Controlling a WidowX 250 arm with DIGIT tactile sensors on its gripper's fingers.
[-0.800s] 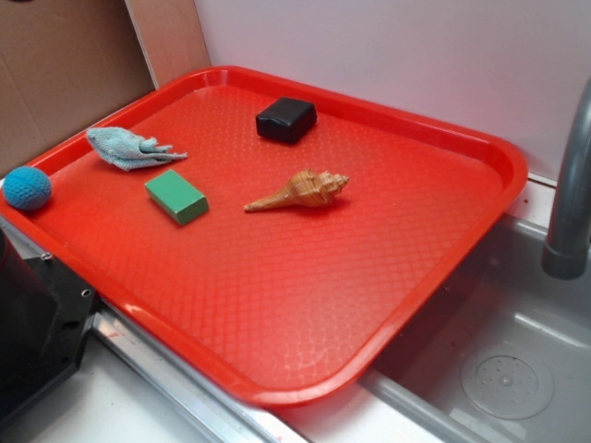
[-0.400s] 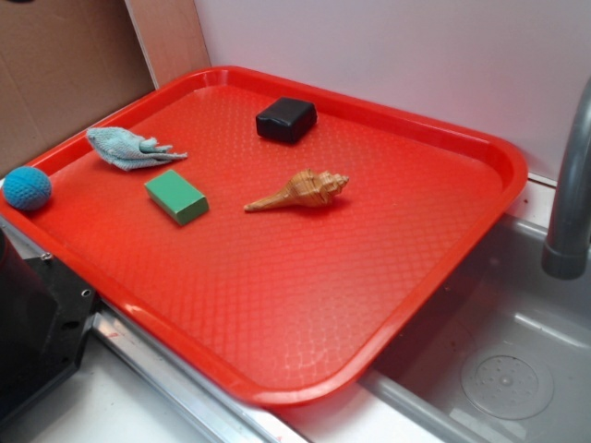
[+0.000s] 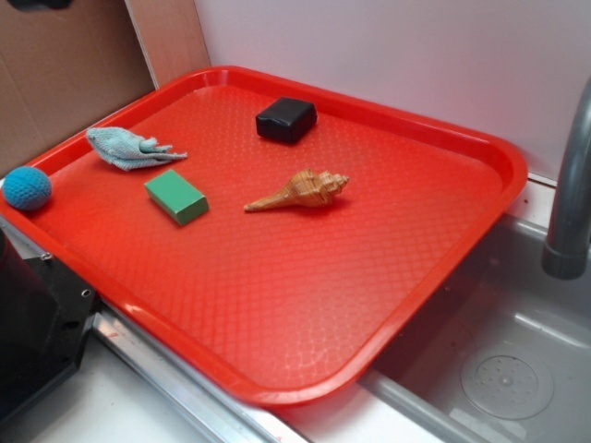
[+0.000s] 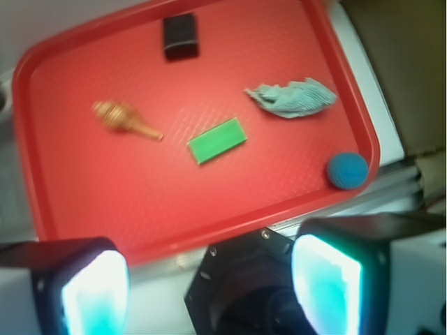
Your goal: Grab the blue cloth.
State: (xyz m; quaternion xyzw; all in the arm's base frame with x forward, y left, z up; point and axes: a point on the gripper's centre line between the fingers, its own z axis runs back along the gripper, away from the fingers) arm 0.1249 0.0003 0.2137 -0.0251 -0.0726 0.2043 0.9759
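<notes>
The jaws (image 4: 209,286) stood spread wide and empty in the wrist view, their two pale pads well apart at the near edge of the picture, high above the tray and holding nothing. In the outside view only a dark sliver showed at the top left corner, too little to read.

The blue cloth (image 3: 129,148) lay bunched on the far left part of the red tray (image 3: 443,249), its frayed tail pointing toward the green block (image 3: 176,196), which sat just beside it but apart. The blue ball (image 3: 27,187) rested near the tray's left rim, not far from the cloth.

The likeliest slip, as I judged it, was a descent toward the ball, being the brighter blue thing close by. A low, flat rag also offered little height, so the jaws might close above it or catch only the thin tail and let it slide out. Coming down off line could nudge the block.

A shell (image 3: 300,190) lay near the tray's middle and a black box (image 3: 286,119) toward the far side, both well clear. The tray sat over a grey sink (image 3: 517,369), with a tap (image 3: 568,203) at the right, a white wall behind and brown board at the far left.
</notes>
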